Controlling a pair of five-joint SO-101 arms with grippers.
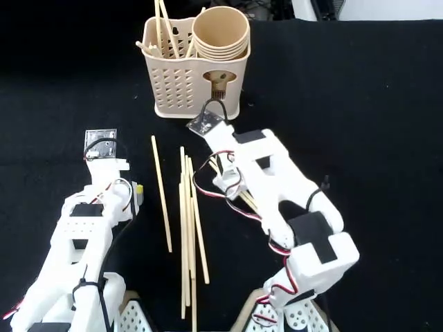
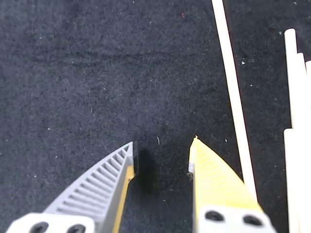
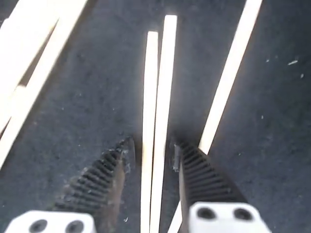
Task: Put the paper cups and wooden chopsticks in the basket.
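Note:
A beige slotted basket stands at the back of the table with stacked paper cups and several chopsticks upright in it. More wooden chopsticks lie in a loose bundle between the arms, and a single one lies left of them. My right gripper is open low over the cloth, its fingers straddling a pair of chopsticks with narrow gaps on both sides. Another chopstick lies just outside one finger. My left gripper is open over bare cloth, beside the single chopstick.
The table is covered with black cloth. The right arm's body reaches diagonally from the front toward the basket and hides some chopsticks beneath it. The left arm stands at the front left.

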